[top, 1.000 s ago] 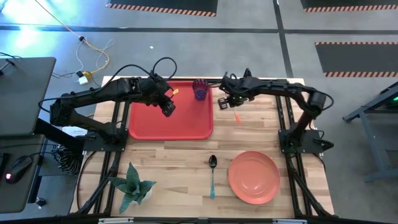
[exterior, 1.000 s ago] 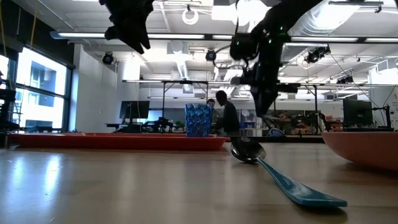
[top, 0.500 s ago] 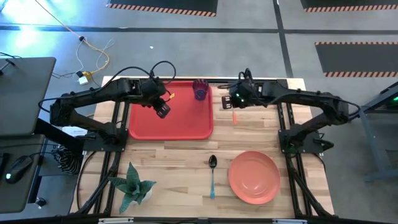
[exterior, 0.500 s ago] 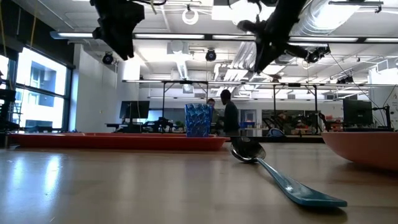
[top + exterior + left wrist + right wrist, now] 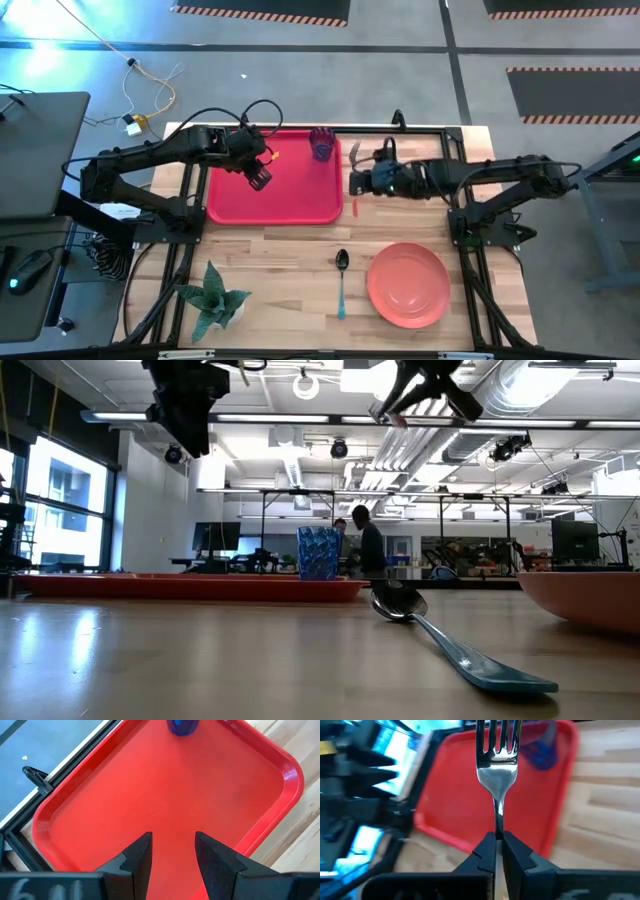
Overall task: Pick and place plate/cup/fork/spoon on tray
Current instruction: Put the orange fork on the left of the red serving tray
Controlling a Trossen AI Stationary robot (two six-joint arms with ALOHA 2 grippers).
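Fork (image 5: 497, 750): being pinched by my right gripper (image 5: 498, 841), raised just beside the tray (image 5: 300, 205). Cup (image 5: 322, 144): standing in a tray corner. My left gripper (image 5: 172, 851): hovering open over the tray.

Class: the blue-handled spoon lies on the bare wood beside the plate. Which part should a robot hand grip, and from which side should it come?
Probably the slim handle of the spoon, mid-length, from straight above. It lies flat, bowl pointing toward the tray, so fingers can straddle the narrow handle. The plate lies apart on one side, leaving room.
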